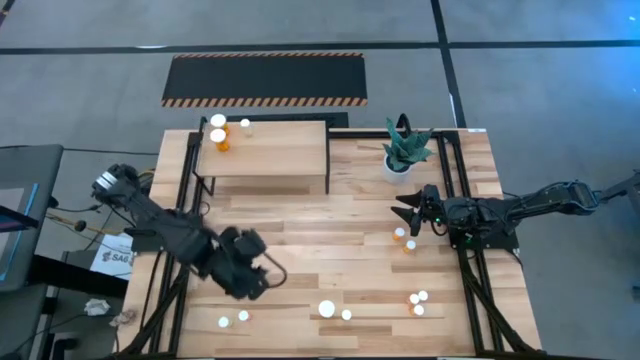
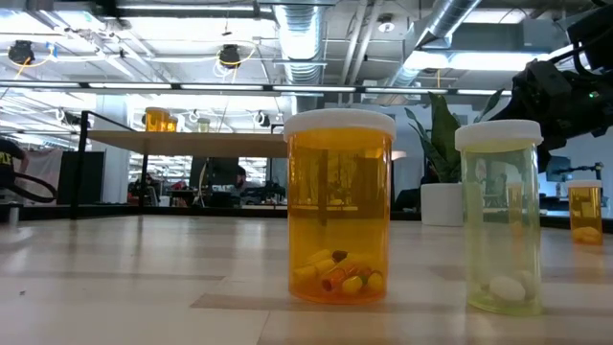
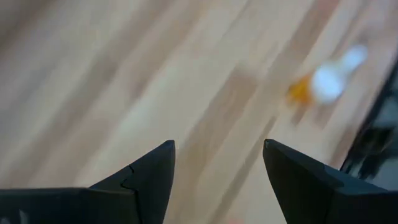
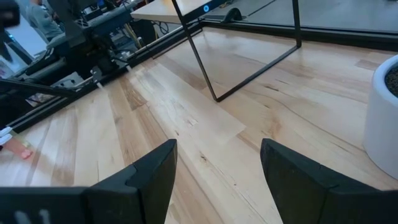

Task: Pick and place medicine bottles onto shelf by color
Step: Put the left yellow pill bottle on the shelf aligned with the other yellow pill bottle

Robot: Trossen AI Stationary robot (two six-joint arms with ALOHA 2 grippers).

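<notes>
Already three medicine bottles stand on the shelf, bunched at its far left corner: two orange ones side by side and a smaller pale-capped one just beside them. By that count the sorting looks only begun, since most bottles are still down on the table. A pair sits near the right side, just in front of the right gripper; a trio lies nearer the front right corner; a large orange bottle and a yellowish one stand close together at the front edge, filling the low view with pills visible inside; and two more small ones rest at the front left. The left gripper hovers over bare boards between the shelf and the front row, its fingers spread apart and holding nothing, with one orange bottle blurred ahead of it in its wrist view. The right gripper is likewise parted and empty, pointing across the table toward the shelf's black legs, with the white plant pot just beside it. My judgement is that roughly nine bottles remain to be lifted and grouped by colour.
</notes>
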